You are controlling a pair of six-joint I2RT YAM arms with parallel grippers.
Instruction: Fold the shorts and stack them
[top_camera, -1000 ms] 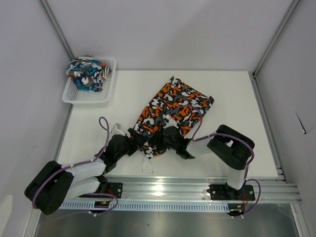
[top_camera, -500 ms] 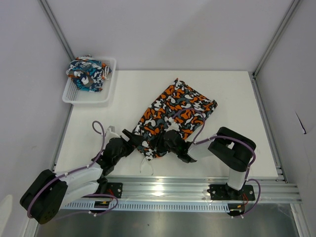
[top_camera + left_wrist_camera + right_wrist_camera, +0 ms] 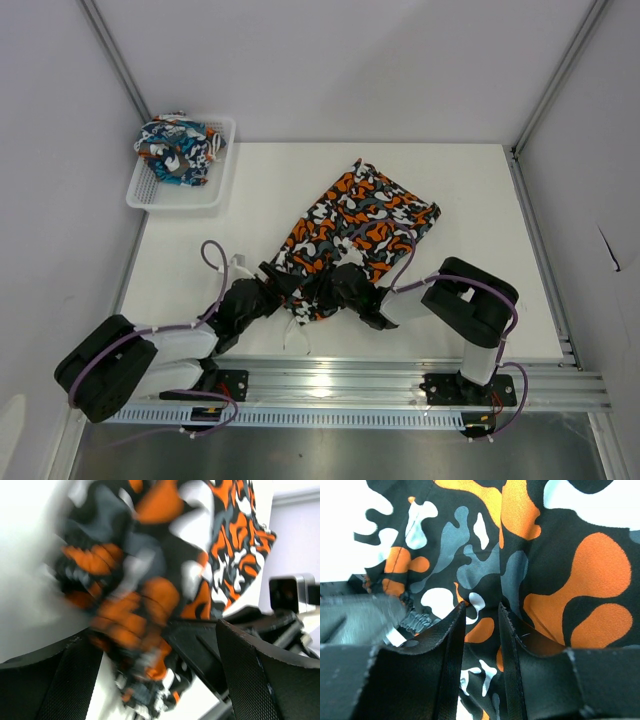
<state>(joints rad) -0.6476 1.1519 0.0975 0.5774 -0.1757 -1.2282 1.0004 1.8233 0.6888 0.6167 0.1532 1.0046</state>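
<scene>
A: Top view?
B: Camo shorts [image 3: 360,225] lie spread mid-table [image 3: 480,200], waistband end nearest the arms. Both arms are at that near edge, prob. to lift it for a fold. Cartoon shorts [image 3: 178,148] are bunched in the mesh basket [image 3: 180,203], far left, not yet handled.
A: Left wrist?
B: Blurry. Left jaws are wide apart with crumpled cloth between them and nothing gripped, lining up, I'd guess. Thin, soft fabric, creases easily.
A: Right wrist?
B: Right jaws are nearly closed, over the camo cloth by the gathered elastic, nothing pinched yet. Smooth woven print, orange/grey/white blotches on black.
</scene>
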